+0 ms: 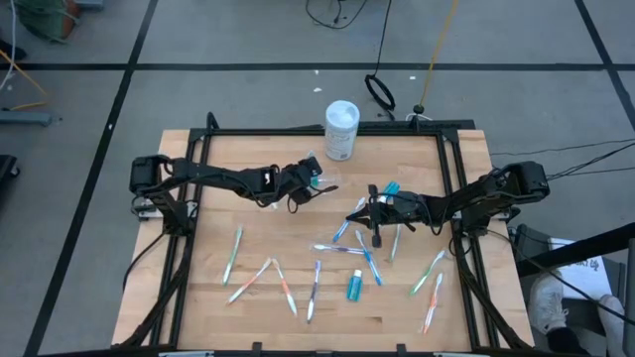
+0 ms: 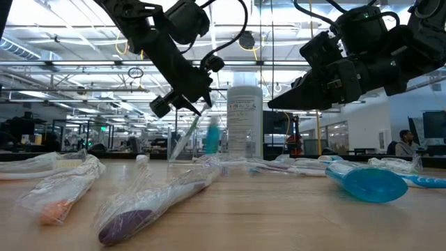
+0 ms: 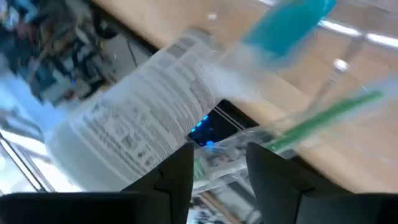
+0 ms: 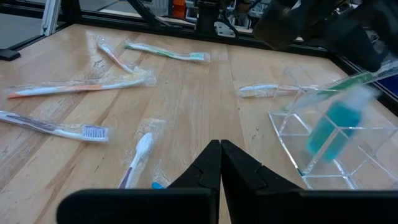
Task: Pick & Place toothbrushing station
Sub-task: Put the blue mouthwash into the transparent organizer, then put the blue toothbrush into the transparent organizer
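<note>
The left gripper (image 1: 316,181) is seen over the clear cup (image 4: 329,146), fingers parted with nothing held; the cup's outline is hard to make out from above. A green toothbrush (image 4: 354,81) and a teal tube (image 4: 333,127) are seen inside it. The white tub (image 1: 341,129) stands just behind. The right gripper (image 1: 359,212) is closed and empty above scattered wrapped toothbrushes (image 1: 288,283); those beneath it are partly hidden.

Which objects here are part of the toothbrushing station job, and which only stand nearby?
Part of the job:
clear holder
green toothbrush in it
teal toothpaste tube in it
loose toothbrushes
toothpaste tube on the table

Only nearby:
white tub
</note>
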